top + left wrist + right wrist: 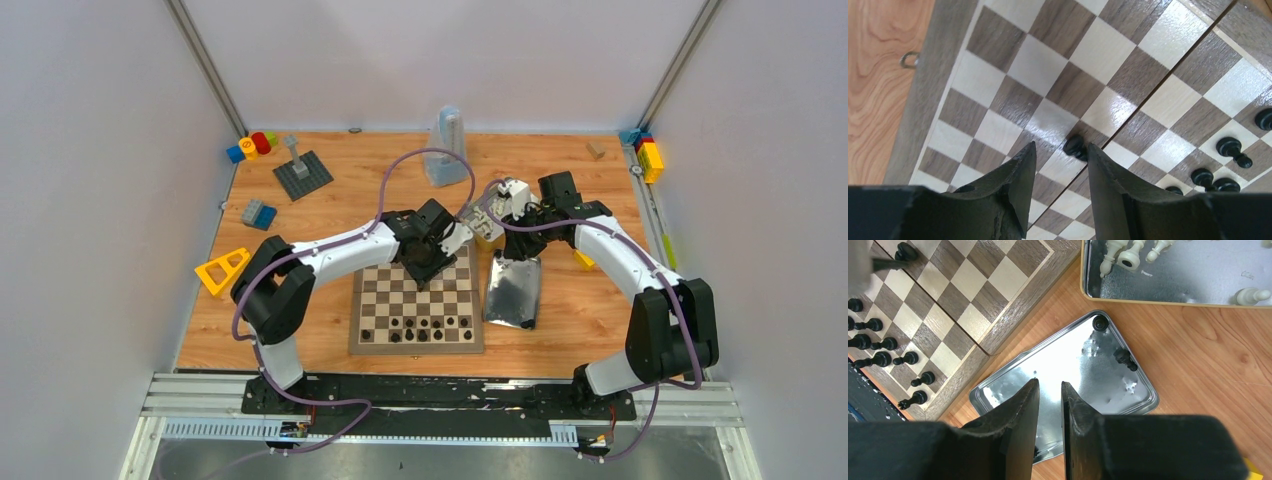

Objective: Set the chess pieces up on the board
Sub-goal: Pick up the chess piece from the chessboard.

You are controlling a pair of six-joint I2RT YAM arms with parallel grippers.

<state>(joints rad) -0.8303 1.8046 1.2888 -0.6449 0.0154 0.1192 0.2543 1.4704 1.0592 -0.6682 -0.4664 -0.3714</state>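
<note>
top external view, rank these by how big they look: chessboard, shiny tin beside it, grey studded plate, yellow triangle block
1. chessboard
2. shiny tin
3. grey studded plate, though it lies farther back
4. yellow triangle block

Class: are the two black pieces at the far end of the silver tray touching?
Apart. The right wrist view shows bare tray between the corner piece and the side piece.

The far rows of the flat checkered wooden chessboard are open, save 1 glossy black chess piece at the centre seam. Black figurines crowd the 2 near rows. The white left arm reaches across the far edge. Beside the board, the shiny rectangular metal tin holds 2 black pieces along 1 edge and 1 more at the near right corner, and the rest of its floor is bare.
</note>
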